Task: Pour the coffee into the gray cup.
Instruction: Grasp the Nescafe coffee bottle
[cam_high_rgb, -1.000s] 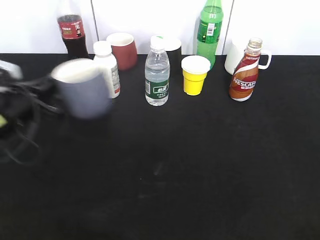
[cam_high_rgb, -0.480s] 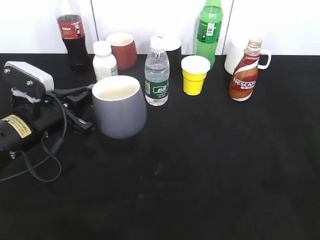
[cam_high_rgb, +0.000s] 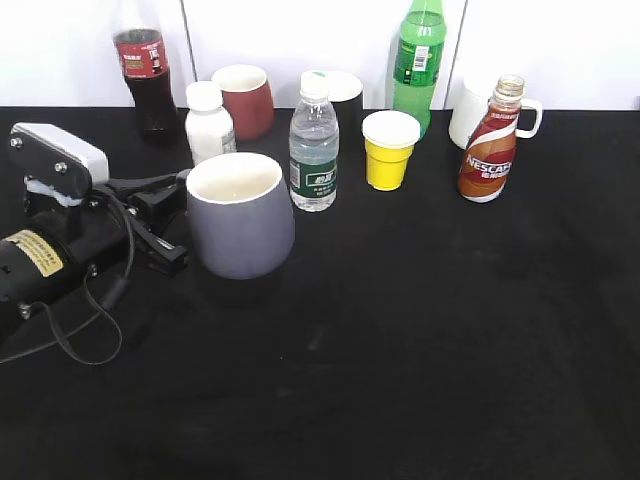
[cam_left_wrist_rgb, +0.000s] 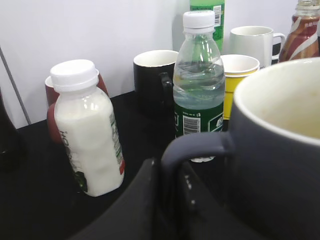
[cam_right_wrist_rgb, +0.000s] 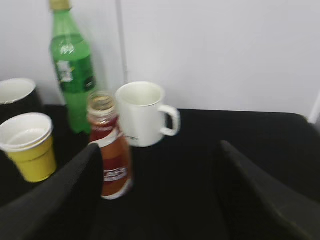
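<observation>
Blue-gray glazed gray cup (cam_high_rgb: 240, 215), off-white inside, upright above the black table (cam_high_rgb: 420, 340) left of centre, its loop handle pinched by the left gripper (cam_high_rgb: 170, 215); right gripper (cam_right_wrist_rgb: 160, 195) spread wide, facing the uncapped coffee (cam_high_rgb: 490, 140) at back right.

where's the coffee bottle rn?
Exterior view: coffee bottle stands far right of the back row, just in front of the white mug, right of the yellow cup.

"nescafe" on the coffee (cam_high_rgb: 489, 158) wrap
</observation>
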